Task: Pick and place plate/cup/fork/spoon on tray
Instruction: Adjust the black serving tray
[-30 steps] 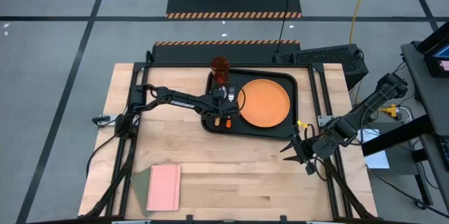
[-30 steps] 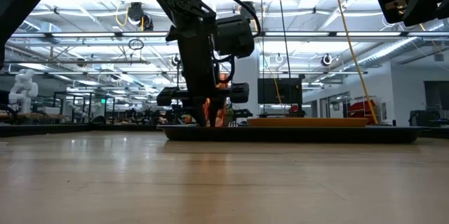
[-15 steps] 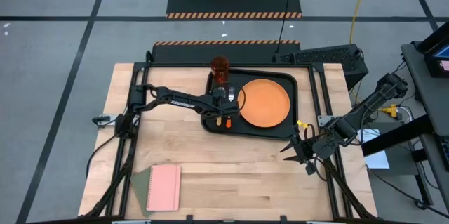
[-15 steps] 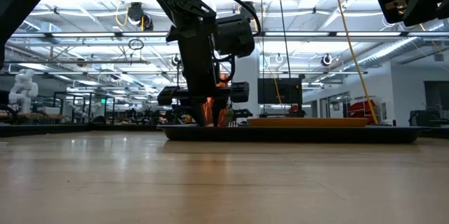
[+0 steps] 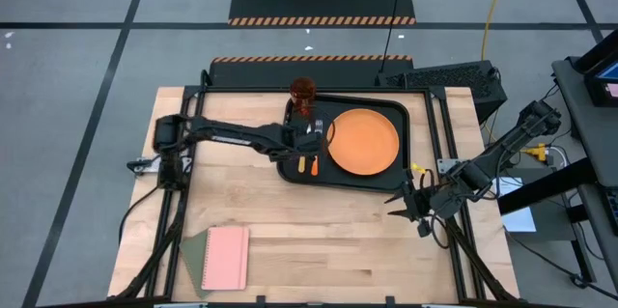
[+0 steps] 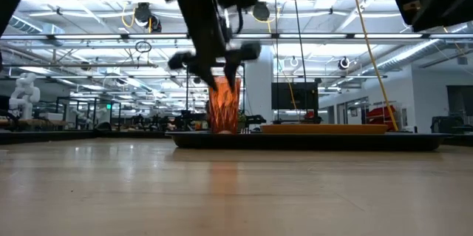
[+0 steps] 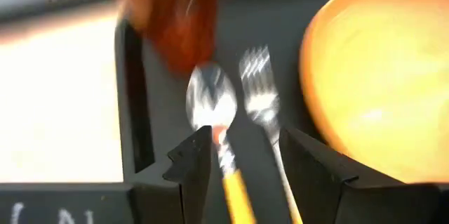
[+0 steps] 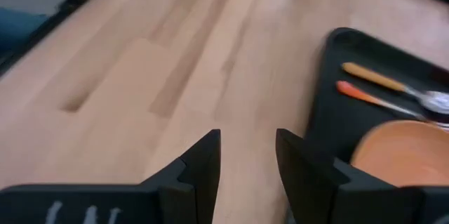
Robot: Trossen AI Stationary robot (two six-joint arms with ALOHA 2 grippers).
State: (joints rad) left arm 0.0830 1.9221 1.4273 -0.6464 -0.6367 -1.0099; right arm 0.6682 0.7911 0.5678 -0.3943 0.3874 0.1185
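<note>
Overhead, the black tray (image 5: 410, 144) lies at the far middle of the wooden table (image 5: 232, 202), with the plate (image 5: 363, 141) flat on its right part. Left of the plate, the fork (image 5: 316, 144) and spoon (image 5: 301, 146) lie side by side on the tray floor, handles pointing toward the near edge, the spoon on the outer side next to the rim. The cup (image 5: 303, 95) stands upright at the tray's far left corner; in the low view it rises from the tray's left end (image 6: 224, 108), though whether it rests inside the rim or just beyond it cannot be told. The left gripper (image 5: 307, 137) hangs over the two utensils; the left wrist view shows its fingers (image 7: 193, 161) parted with nothing between them, the spoon bowl (image 7: 210, 103) and fork tines (image 7: 257, 90) lying beyond the tips. The right gripper (image 5: 397, 203) waits above bare wood near the tray's near right corner, well apart from the tableware; in the right wrist view its fingers (image 8: 203, 157) stand apart and empty. A pink notebook (image 5: 226, 258) lies at the table's near left, well apart from the tray.
</note>
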